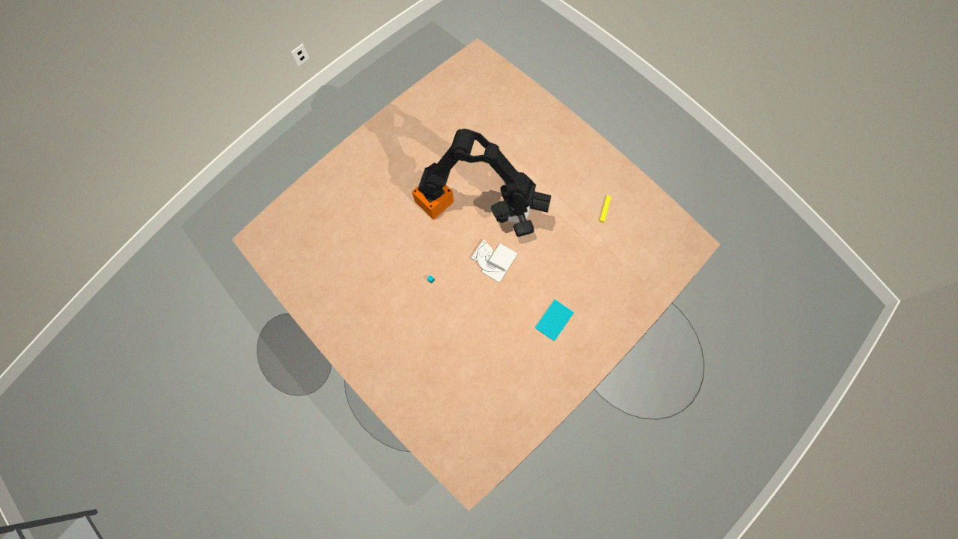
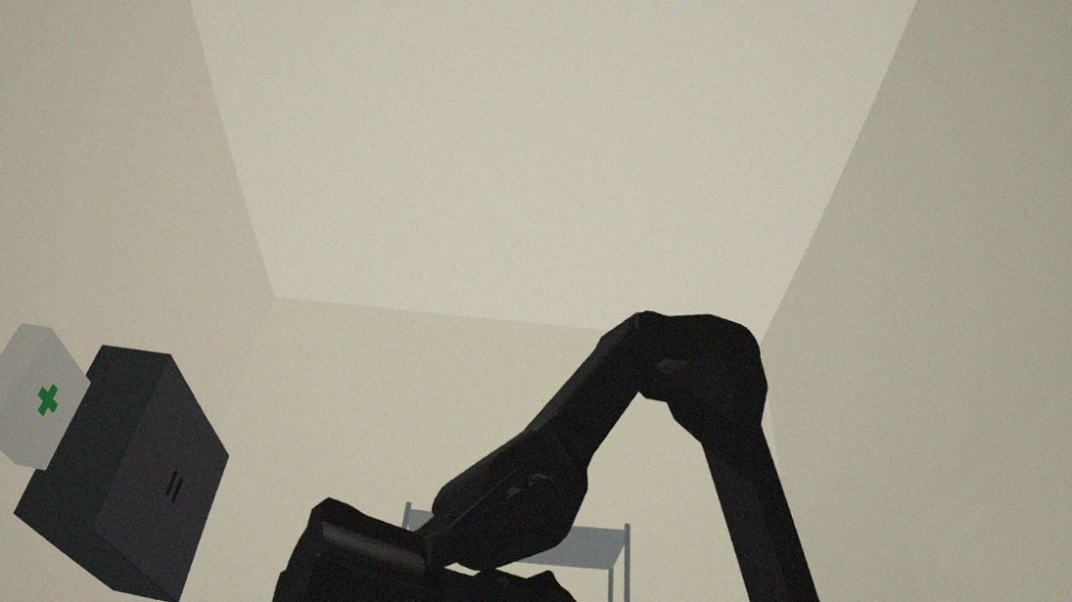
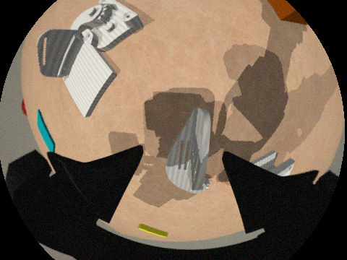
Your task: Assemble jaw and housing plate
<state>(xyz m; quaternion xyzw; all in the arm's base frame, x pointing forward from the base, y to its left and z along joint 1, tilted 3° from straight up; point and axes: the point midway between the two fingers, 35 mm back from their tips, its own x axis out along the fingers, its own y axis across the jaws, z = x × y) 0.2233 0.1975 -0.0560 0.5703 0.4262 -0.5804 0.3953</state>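
Your black two-finger gripper (image 1: 512,219) (image 3: 183,153): fingers wide apart, nothing held. Loose grey-white ribbed jaw (image 3: 191,155): shows between the fingertips, unmounted. White part-built assembly with a mounted jaw (image 1: 501,257) (image 3: 90,48): away from the tool, past one finger. Grey-white piece (image 3: 267,159), probably the housing plate: partly hidden by the other finger.

Risks, by judgement: the tapered jaw may twist or squirt out if you close off-centre; a finger may come down on the half-hidden piece, if your descent drifts; later, teeth may clash if you bring the jaw in at the wrong angle.

Count: gripper, one; loose jaw, one; assembly, one; half-hidden piece, one; yellow bar (image 1: 605,209) (image 3: 153,230), one; flat cyan rectangle (image 1: 554,320) (image 3: 45,131), one; small cyan block (image 1: 430,279), one. Pins: too small to count.
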